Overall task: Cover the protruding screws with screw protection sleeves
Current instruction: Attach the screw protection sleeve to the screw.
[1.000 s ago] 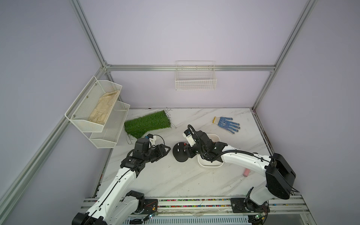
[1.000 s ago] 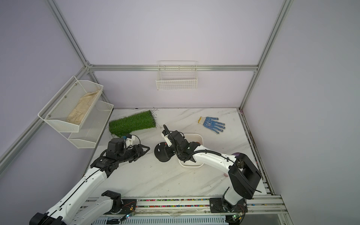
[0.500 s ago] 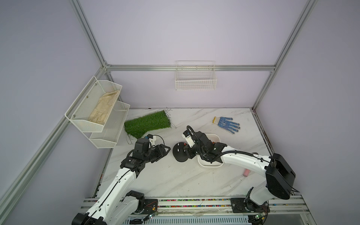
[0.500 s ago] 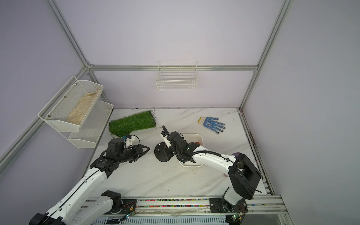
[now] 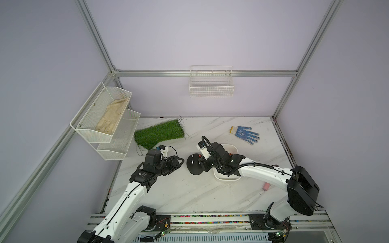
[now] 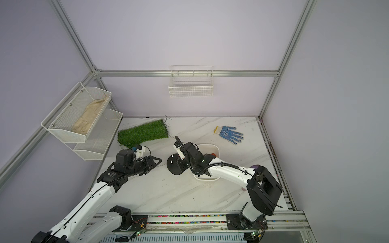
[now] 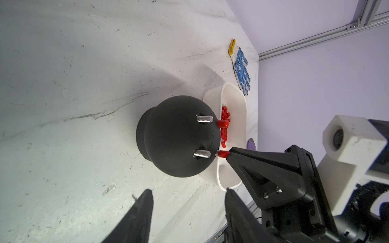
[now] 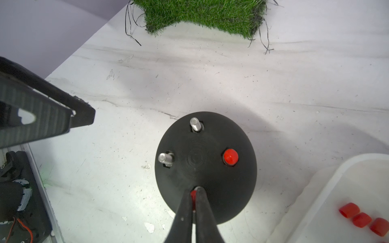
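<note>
Black dome base (image 8: 200, 168): round, matte, standing on the marble tabletop (image 5: 189, 195) between the two arms, just beside the white tray (image 8: 336, 174).
Protruding screws (image 8: 195, 124): four threaded silvery studs set in a square on the dome's top. The two on the left arm's side stand bare.
Fitted sleeve (image 8: 231, 157): bright red cap with a rounded tip, seated over the third stud, on the tray side.
Held sleeve (image 8: 193, 196): red cap set on the tip of the fourth stud. In the left wrist view (image 7: 222, 154) a short length of thread shows between it and the dome.
Right gripper (image 8: 197, 188): jaws pinched almost together on the held sleeve, pointing down at the dome.
Left gripper (image 7: 187, 192): jaws spread well apart with nothing between them; near the dome, not touching it.
Spare sleeves (image 7: 225, 117): heap of red caps lying in the tray.
Surroundings: green turf mat (image 5: 160, 133) and blue-dotted work glove (image 5: 245, 134) toward the far side of the table.
</note>
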`<state>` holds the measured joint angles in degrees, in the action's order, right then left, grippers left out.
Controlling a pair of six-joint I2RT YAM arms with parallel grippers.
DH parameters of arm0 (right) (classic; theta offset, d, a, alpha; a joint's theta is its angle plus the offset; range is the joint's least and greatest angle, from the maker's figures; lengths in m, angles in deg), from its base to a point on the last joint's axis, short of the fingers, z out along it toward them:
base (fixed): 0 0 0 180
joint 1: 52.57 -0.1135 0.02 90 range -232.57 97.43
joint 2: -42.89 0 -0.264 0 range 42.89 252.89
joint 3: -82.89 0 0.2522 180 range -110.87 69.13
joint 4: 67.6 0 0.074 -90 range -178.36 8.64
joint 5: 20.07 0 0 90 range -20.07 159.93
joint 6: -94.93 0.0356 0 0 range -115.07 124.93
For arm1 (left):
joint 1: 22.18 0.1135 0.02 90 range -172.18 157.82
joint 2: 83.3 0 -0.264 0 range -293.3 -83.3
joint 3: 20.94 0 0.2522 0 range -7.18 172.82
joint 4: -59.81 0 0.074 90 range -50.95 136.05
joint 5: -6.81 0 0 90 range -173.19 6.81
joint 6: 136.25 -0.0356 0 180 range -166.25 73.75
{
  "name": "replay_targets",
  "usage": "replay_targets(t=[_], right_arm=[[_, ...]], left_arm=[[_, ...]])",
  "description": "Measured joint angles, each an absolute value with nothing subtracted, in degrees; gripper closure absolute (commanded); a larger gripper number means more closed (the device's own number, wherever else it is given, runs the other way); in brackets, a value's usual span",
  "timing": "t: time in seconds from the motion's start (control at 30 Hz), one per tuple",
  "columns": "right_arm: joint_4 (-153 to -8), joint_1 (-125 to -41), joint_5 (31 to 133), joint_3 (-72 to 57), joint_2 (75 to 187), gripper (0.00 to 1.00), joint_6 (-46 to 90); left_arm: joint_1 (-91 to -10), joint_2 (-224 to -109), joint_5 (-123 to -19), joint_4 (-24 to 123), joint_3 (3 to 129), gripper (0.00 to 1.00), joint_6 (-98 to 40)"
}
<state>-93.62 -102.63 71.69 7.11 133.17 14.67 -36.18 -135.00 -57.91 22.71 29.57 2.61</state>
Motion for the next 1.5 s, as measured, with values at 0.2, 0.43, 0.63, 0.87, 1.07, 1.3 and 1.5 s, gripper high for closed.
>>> replay_targets(t=[0.2,0.43,0.63,0.87,1.07,1.3,1.5], right_arm=[[-93.5,-102.6,71.7,7.4,133.1,0.9,14.7],[-93.4,-102.6,71.7,7.7,133.1,0.88,14.7],[-93.5,-102.7,71.7,7.7,133.1,0.84,14.6],[-95.0,-102.9,71.7,7.8,133.1,0.83,14.6],[-96.0,-102.9,71.8,7.4,132.4,0.81,14.7],[-96.4,-103.0,71.9,5.6,131.5,0.82,14.9],[-96.4,-103.0,72.6,5.4,131.6,0.91,15.3]], left_arm=[[-36.2,-135.0,-57.9,22.8,29.6,0.44,2.7],[-36.2,-135.0,-57.9,22.8,29.6,0.44,2.7],[-36.2,-135.0,-57.9,22.8,29.6,0.44,2.7],[-36.2,-135.0,-57.9,22.9,29.6,0.44,2.7],[-36.2,-135.0,-57.9,22.9,29.6,0.44,2.7],[-36.2,-135.0,-57.9,22.9,29.6,0.44,2.7],[-36.2,-135.0,-57.9,22.9,29.6,0.44,2.7]])
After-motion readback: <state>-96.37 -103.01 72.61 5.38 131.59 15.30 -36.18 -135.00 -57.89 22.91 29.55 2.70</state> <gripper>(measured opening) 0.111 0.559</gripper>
